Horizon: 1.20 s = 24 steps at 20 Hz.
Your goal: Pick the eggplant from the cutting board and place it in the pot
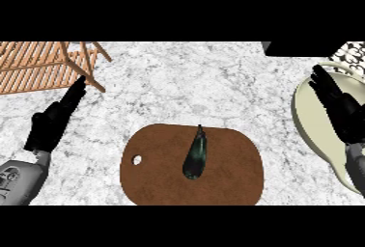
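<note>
Lying lengthwise near the middle of the brown cutting board (228, 169), the dark eggplant (195, 154) pointed its stem toward 12 o'clock, with neither hand touching it. The left hand (53, 120), at 9 o'clock from the board, kept its fingers straight and held nothing, its fingertips near a wooden rack (43, 65) on the marbled tabletop (192, 82). The right hand (339, 108), at 3 o'clock, was likewise straight-fingered and empty, showing over the pale pot (308, 120).
</note>
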{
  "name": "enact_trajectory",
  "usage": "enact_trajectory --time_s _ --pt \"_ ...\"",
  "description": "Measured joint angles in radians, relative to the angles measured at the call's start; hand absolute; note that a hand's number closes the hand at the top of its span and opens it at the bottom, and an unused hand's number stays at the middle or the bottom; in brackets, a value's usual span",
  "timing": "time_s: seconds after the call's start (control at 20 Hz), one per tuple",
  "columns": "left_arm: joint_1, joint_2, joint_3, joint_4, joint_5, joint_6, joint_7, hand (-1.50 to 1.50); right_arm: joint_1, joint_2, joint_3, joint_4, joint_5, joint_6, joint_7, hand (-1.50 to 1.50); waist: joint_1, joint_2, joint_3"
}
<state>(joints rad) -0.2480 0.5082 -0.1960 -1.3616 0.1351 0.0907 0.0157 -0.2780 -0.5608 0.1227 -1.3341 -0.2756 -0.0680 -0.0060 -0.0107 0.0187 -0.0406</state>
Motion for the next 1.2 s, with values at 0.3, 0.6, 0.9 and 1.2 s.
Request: enact_trajectory --time_s 0.3,0.6,0.9,1.2 --pt "-0.041 -0.085 0.069 -0.038 0.066 0.057 -0.047 0.0 -0.073 0.077 -0.031 0.032 -0.196 0.225 -0.067 1.5 0.042 -0.008 0.035" --pt "-0.062 -0.146 0.125 -0.1 0.134 0.1 -0.029 0.0 -0.068 0.036 0.033 0.215 0.033 0.262 -0.325 -1.5 0.048 -0.01 0.04" --pt "-0.049 -0.171 0.153 -0.126 0.145 0.115 -0.018 0.0 -0.077 0.037 0.077 0.295 0.159 0.341 -0.583 -1.5 0.028 -0.015 0.041" --pt "-0.049 -0.185 0.158 -0.169 0.133 0.138 0.02 0.0 -0.123 -0.023 0.144 0.249 0.281 0.395 -0.528 -1.5 0.019 -0.02 0.041"
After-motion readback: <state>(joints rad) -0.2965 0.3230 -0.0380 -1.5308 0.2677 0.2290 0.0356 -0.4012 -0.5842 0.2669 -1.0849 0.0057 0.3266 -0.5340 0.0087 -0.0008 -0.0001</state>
